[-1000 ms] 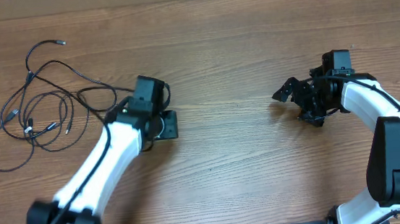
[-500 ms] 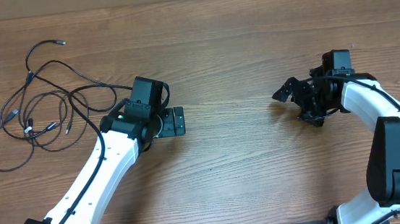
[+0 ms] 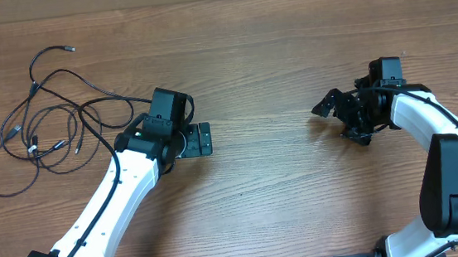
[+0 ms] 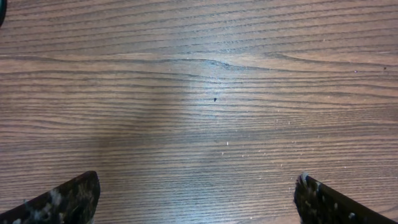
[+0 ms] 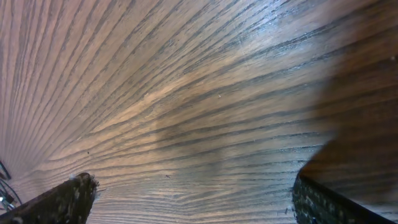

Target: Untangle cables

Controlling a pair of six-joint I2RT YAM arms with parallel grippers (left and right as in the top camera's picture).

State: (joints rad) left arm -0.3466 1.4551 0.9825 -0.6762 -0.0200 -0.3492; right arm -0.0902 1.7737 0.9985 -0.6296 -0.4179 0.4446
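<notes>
Because the cables (image 3: 45,111) lay as one loose tangle near the far left corner of the wooden table (image 3: 264,50), the step in hand seemed to be a new reach for a strand, and to do it well the left gripper (image 3: 203,139) should probably turn back toward the heap and take only one outer loop or a free plug end, not the crossed middle. This gripper stood wide open and empty, just beside the tangle's right side, its fingers pointing away from it. The right gripper (image 3: 327,106), also open and empty, stayed well apart, toward the right edge.
</notes>
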